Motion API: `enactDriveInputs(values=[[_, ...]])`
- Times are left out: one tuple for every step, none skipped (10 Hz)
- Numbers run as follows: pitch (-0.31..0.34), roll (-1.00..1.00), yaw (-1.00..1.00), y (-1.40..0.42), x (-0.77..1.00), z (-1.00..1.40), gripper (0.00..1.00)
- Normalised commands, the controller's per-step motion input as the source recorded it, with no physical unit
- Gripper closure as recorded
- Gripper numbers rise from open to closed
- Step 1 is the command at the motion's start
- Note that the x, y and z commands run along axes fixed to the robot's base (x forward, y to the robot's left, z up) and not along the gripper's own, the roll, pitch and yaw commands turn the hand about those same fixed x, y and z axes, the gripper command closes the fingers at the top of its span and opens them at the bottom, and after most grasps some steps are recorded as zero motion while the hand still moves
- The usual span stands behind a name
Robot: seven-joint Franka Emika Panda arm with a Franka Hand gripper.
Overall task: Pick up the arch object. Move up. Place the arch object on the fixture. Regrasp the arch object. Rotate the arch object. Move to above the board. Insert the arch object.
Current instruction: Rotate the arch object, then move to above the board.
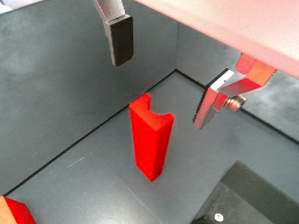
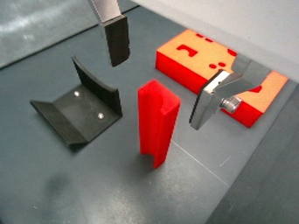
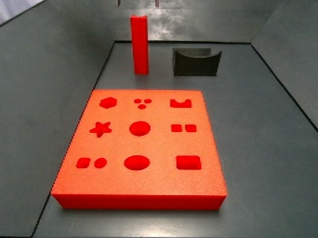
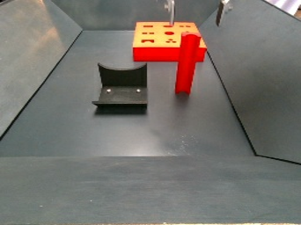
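Hovering over the arch object (image 2: 158, 121), the hand (image 2: 162, 77) is spread wide w/ nothing between its fingers (image 2: 117, 42). Arch stands upright on the worktop (image 4: 153, 132), long axis vertical, directly below the gap, beside the fixture (image 4: 119, 88). Looks like a straight drop gets the pads round it.

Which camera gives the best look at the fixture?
A side view shows the fixture best: whole, unobstructed, scooped top facing the camera, left of the upright arch. A wrist view also shows it whole, beside the open gripper above the arch. A side view shows it small and far. The remaining wrist view misses it.
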Motion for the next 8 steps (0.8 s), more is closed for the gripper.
enactDriveInputs(values=[[-0.002,-0.02,0.07,0.01,0.03,-1.0,0.0],[-0.015,-0.01,0.06,0.01,0.03,-0.99,0.0],[-0.039,0.01,0.04,0.01,0.02,-0.78,0.0],[-0.049,0.03,0.04,0.01,0.01,-0.62,0.0],[-0.05,0.05,0.03,0.01,0.01,-0.41,0.0],[-0.051,0.06,0.03,0.01,0.01,-0.26,0.0],[-0.047,0.08,0.02,0.0,0.0,0.0,1.0],[0.034,0.18,-0.02,0.12,0.0,1.0,1.0]])
